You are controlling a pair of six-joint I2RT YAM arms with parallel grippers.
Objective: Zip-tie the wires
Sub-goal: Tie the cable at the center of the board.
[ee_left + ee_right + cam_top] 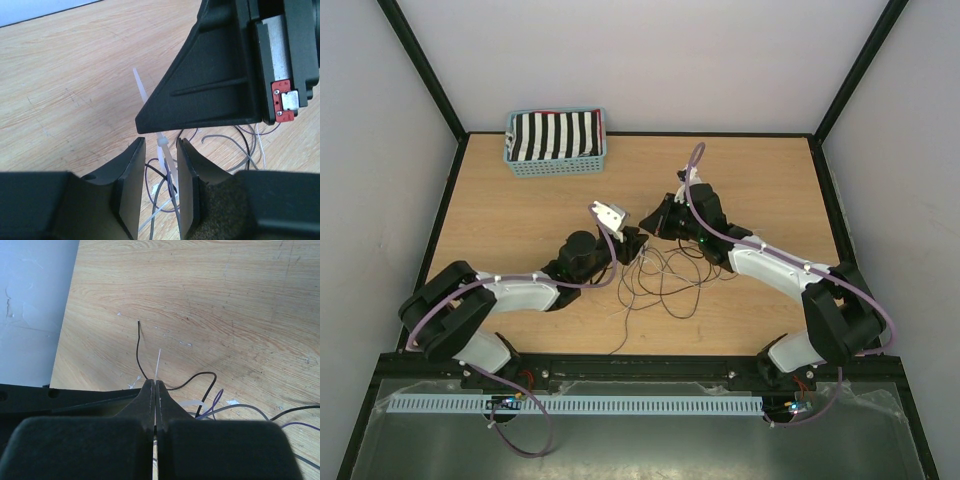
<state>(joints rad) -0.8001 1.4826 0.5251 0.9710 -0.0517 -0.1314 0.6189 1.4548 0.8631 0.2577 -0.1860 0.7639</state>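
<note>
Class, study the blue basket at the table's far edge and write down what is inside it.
A black-and-white striped cloth fills the blue basket, reaching its rim. Whatever lies beneath the cloth, and the basket's floor, is covered and cannot be seen.

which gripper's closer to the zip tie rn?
Right. The right gripper is shut on the zip tie, whose tail pokes past its fingertips. The left gripper straddles it, one finger on each side, not yet closed.
</note>
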